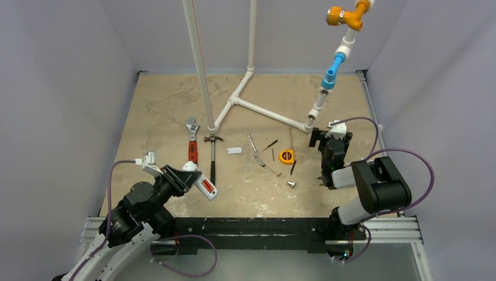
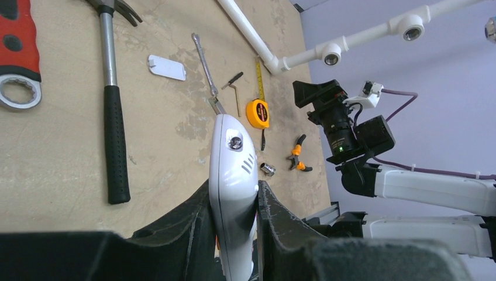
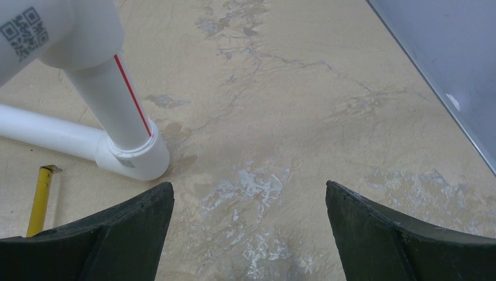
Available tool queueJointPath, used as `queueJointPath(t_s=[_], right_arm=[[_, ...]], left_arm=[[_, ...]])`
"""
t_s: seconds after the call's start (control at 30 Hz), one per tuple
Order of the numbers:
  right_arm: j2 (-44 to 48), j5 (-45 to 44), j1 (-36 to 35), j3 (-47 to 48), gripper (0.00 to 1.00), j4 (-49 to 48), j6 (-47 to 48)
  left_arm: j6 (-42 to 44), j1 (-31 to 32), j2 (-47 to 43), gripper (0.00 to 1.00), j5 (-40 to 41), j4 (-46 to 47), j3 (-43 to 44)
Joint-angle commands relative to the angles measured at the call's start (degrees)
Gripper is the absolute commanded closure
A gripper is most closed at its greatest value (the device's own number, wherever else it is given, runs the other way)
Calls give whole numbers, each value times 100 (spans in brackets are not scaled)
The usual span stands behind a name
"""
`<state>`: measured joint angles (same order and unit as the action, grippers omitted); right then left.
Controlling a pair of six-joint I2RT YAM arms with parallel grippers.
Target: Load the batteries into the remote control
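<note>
My left gripper (image 1: 190, 175) (image 2: 234, 190) is shut on the remote control (image 1: 202, 181) (image 2: 234, 170), a slim white handset held off the table at the near left. The handset is clamped edge-on between both pads, and its free end points toward the near edge of the table. An orange-red patch (image 1: 206, 188) shows in its upturned face. It is too small to tell whether this is the batteries, and none show elsewhere. My right gripper (image 1: 319, 140) (image 3: 250, 190) stands open over bare table at the right, beside a pipe elbow, with nothing between its fingers.
A white pipe frame (image 1: 257, 108) (image 3: 126, 155) crosses the back of the table. A red-handled wrench (image 1: 192, 143), hammer (image 1: 213, 158), small white plate (image 1: 234, 151), spanner (image 1: 255, 149), orange tape measure (image 1: 286, 156), small pliers (image 2: 298, 160) and metal socket (image 1: 290, 184) lie mid-table.
</note>
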<state>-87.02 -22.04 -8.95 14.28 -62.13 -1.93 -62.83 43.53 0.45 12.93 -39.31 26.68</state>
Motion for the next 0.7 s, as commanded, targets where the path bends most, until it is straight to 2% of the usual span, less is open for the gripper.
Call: queueJointPath(t_s=[0.0,0.1,0.2,0.4,0.67], right_arm=[[-2,-173,21,119,1,-177,-53],[0,-169,21,119,1,-177,-53],[0,-169,16,116,1,-177,-53],[9,-169,17,120,1,-178,-53],[0,-169,18,118,1,-177,-53]], left_arm=[[340,20,-804,100,129,206,242],[423,15,-541,100,6,437,285],[421,15,-399,100,-37,287,329],[404,16,-1013,100,58,215,-12],[195,17,-1172,100,67,176,-17]])
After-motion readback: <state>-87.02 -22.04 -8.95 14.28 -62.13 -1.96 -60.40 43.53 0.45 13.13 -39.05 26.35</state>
